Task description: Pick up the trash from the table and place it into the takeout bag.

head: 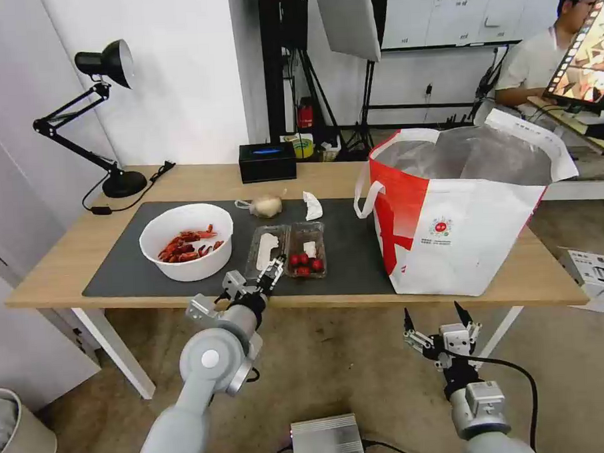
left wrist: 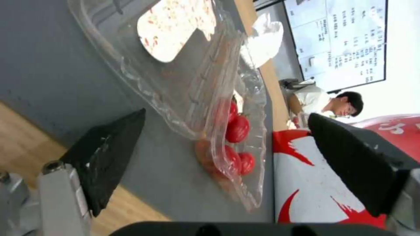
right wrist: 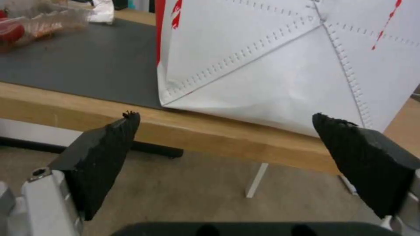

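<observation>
Your left pincer hangs wide open and empty at the near edge of the clear tray — its fingers straddle the tray's corner, lined up for a grip, I'd judge. The right pincer waits spread open below the table edge, holding nothing. On the grey mat, the bowl sits at the tray's nine o'clock, the tissue and knotted bag toward twelve, the takeout bag at three — mouth open. A lamp stands at the far corner.
</observation>
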### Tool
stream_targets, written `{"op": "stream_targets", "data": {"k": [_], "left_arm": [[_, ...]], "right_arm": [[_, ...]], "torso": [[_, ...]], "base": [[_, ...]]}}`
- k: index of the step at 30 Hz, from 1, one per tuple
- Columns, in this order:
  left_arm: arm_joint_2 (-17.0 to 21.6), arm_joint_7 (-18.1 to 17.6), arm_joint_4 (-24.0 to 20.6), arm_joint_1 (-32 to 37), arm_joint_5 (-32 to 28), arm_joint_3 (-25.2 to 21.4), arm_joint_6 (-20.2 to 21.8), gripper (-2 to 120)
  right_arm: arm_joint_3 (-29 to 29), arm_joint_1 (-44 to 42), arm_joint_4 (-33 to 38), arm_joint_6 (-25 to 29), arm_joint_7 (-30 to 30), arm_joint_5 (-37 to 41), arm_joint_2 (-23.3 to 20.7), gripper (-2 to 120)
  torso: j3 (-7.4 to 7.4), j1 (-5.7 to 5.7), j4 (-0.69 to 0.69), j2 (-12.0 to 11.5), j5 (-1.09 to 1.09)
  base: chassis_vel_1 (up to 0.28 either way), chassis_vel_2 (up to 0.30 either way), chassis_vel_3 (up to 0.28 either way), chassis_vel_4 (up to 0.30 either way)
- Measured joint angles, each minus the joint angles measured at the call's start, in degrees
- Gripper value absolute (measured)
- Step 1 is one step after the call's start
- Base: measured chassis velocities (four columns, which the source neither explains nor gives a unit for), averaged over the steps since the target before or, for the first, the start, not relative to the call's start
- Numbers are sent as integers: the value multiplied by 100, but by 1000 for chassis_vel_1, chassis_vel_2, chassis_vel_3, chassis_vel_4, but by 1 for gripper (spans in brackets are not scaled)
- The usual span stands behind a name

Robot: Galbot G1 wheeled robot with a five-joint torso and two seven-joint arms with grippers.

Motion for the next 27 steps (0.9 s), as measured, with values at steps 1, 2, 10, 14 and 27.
{"op": "stream_targets", "data": {"k": [1, 2, 10, 14, 27], "left_arm": [[0, 0, 0, 0, 0, 0, 0, 100], [4, 46, 31, -5, 35, 7, -18, 100], [11, 479, 231, 20, 602, 13, -256, 100], [12, 674, 234, 80, 726, -49, -386, 100], [10, 1338, 268, 121, 974, 27, -585, 100]], "right_arm": [[0, 0, 0, 0, 0, 0, 0, 100], [-4, 9, -13, 5, -4, 0, 9, 100], [-100, 78, -116, 24, -26, 0, 24, 100], [-190, 151, -174, 27, -31, -1, 9, 100], [-199, 194, -237, 45, -55, -1, 39, 100]], "torso": [[0, 0, 0, 0, 0], [0, 0, 0, 0, 0], [0, 0, -1, 0, 0], [0, 0, 2, 0, 0], [0, 0, 0, 0, 0]], "base": [[0, 0, 0, 0], [0, 0, 0, 0], [0, 0, 0, 0], [0, 0, 0, 0], [0, 0, 0, 0]]}}
